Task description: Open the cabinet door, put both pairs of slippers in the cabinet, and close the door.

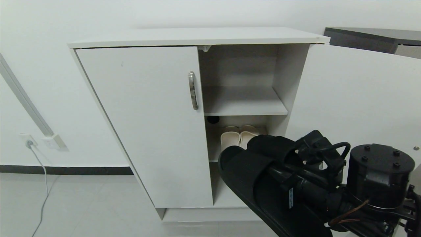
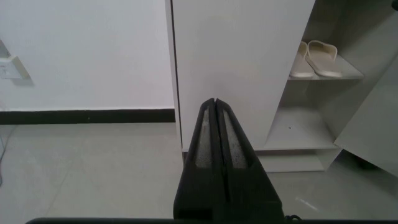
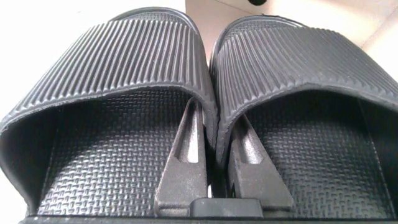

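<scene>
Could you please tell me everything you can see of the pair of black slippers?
The black slippers are a pair of slides that look like matte rubber or foam, with broad ribbed straps and cross-hatched footbeds. They lie side by side, held off the floor by the right gripper. It has one finger inside each slipper and clamps their adjoining inner edges together. The pair hangs tilted in front of the open right half of the cabinet, not yet inside it.

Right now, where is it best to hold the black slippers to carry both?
Grip the two inner strap edges where the black slippers touch, coming from the heel side, one finger inside each. They lie side by side, so one pinch by the right gripper holds both.
</scene>
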### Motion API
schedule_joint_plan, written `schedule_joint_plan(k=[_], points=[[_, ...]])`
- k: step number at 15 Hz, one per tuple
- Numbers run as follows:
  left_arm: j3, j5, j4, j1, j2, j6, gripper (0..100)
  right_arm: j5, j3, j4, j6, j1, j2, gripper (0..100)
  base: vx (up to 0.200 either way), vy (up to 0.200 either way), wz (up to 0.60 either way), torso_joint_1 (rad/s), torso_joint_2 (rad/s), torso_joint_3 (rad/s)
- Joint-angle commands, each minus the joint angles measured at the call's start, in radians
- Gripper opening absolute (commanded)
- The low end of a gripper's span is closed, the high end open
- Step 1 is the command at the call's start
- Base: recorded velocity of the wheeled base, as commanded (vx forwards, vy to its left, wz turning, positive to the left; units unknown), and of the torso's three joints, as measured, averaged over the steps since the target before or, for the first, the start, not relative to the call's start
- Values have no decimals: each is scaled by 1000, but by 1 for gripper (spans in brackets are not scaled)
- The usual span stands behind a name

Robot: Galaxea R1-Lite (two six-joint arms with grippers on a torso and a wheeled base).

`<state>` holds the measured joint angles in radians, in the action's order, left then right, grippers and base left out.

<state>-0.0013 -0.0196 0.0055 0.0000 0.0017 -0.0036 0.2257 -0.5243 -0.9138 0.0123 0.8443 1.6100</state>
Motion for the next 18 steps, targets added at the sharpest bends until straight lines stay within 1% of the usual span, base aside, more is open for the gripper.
schedule_joint_plan(k=[1, 3, 4, 5, 6, 7, 8, 10, 11, 12, 13, 14, 16, 18], points=[[0, 0, 1, -2, 0, 1, 0, 0, -5, 0, -2, 7, 5, 0, 0, 0, 0, 0, 0, 0], [0, 0, 1, 0, 0, -1, 0, 1, -5, -2, -5, 7, 18, 0, 0, 0, 0, 0, 0, 0], [0, 0, -1, 0, 0, 1, 0, 20, -13, -3, -8, 7, 34, 0, 0, 0, 0, 0, 0, 0], [0, 0, 1, 0, 0, -1, 0, 78, -39, -3, -6, 26, 61, 0, 0, 0, 0, 0, 0, 0], [0, 0, -1, 0, 0, -3, 0, 110, -57, -2, -5, 38, 73, 0, 0, 0, 0, 0, 0, 0], [0, 0, -1, 0, 0, -3, 0, 285, -155, 13, 26, 85, 142, 0, 0, 0, 0, 0, 0, 0], [0, 0, 1, 0, 0, -3, 0, 373, -220, 39, 61, 114, 180, 0, 0, 0, 0, 0, 0, 0], [0, 0, -1, 0, 0, -3, 0, 454, -303, 151, 106, 139, 208, 0, 0, 0, 0, 0, 0, 0], [0, 0, 1, 0, 0, -3, 0, 526, -411, 303, 175, 154, 214, 0, 0, 0, 0, 0, 0, 0], [0, -2, -1, 0, 0, -6, 0, 566, -482, 406, 219, 159, 220, 0, 0, 0, 0, 0, 0, 0], [0, -2, -1, 0, 0, -6, 0, 587, -527, 469, 248, 161, 225, 0, 0, 0, 0, 0, 0, 0], [0, -2, 1, 0, 0, -4, 0, 639, -635, 575, 293, 159, 252, 0, 0, 0, 0, 0, 0, 0], [0, -2, -1, 0, 0, -4, 0, 687, -711, 598, 291, 142, 288, 0, 0, 0, 0, 0, 0, 0], [0, 0, -1, 0, 0, -3, 0, 685, -747, 593, 258, 122, 306, 0, 0, 0, 0, 0, 0, 0]])
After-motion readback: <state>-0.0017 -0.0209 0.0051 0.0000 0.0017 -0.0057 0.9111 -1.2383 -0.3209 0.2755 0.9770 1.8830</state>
